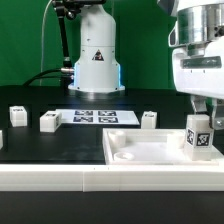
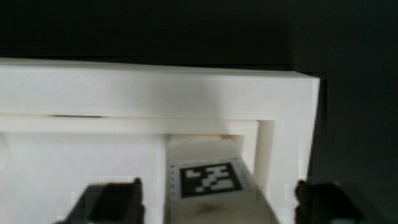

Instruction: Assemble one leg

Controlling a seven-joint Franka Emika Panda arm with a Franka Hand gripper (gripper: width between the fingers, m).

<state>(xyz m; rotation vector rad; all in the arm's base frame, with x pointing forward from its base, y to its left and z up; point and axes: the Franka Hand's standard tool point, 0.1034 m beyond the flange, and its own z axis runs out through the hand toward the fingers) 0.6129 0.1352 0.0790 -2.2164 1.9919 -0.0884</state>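
You can read no brand name or lettering anywhere; besides a triangular sticker on the far white robot arm's base, the only markings are black-and-white square tags. One sits on the face of the small white plastic rectangular leg (image 1: 199, 139), which stands upright inside the large white square tray with a raised rim (image 1: 150, 158), near its corner at the exterior view's right. Your tool (image 1: 200, 112) hangs directly over that leg; in the wrist view its two dark fingers (image 2: 111, 203) stand apart on either side of the tagged leg (image 2: 212, 178), not touching it. More tags show on the thin flat white marker board (image 1: 93, 117) lying on the black counter (image 1: 60, 145). Three small white blocks (image 1: 49, 122) sit on the counter around the board. The leg hides part of the tray's rim in the wrist view.
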